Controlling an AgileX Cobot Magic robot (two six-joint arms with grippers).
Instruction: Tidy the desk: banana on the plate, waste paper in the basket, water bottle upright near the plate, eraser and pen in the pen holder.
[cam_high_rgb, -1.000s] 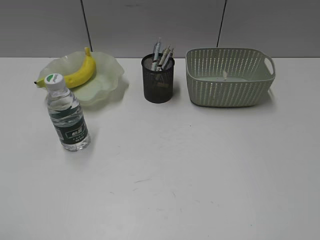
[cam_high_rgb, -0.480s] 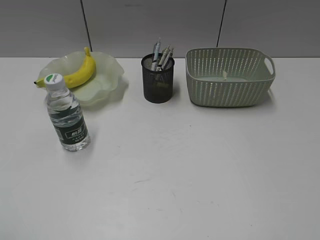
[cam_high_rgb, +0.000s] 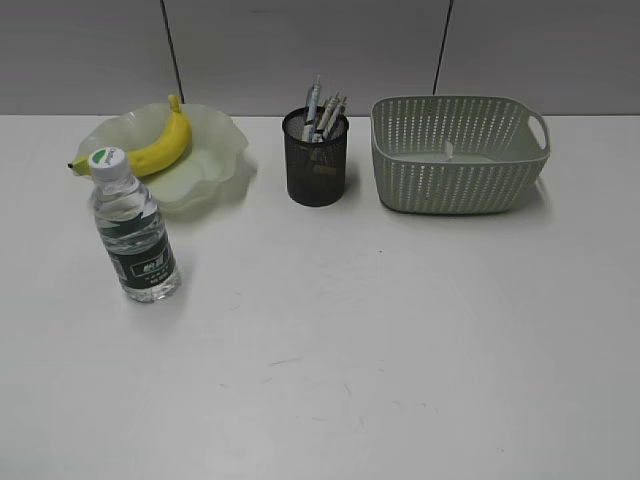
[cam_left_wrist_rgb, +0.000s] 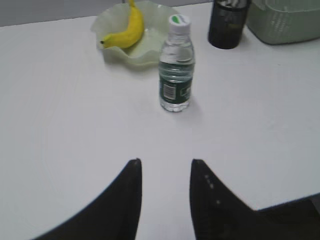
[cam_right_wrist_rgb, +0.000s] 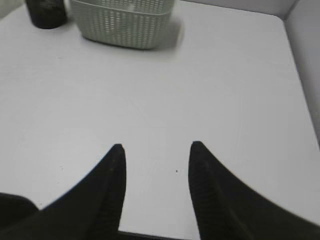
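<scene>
Nothing has shifted over the last second: banana (cam_high_rgb: 163, 144) on the plate (cam_high_rgb: 215, 160), bottle (cam_high_rgb: 133, 228) upright just near it, pens in the holder (cam_high_rgb: 316, 158), both claws (cam_left_wrist_rgb: 165, 172) (cam_right_wrist_rgb: 156, 155) parted and empty over bare tabletop (cam_high_rgb: 400, 340), so I judge tidying finished.

Even, bright, diffuse light falls from above, so the white desk (cam_high_rgb: 400, 330) looks nearly washed out and shadows stay short and soft, as beneath the water bottle (cam_high_rgb: 134, 230) and at the right of the basket (cam_high_rgb: 455, 170). The exterior view is sharp. Both wrist views are softer, their near dark fingers (cam_left_wrist_rgb: 125, 200) blurred and featureless.
</scene>
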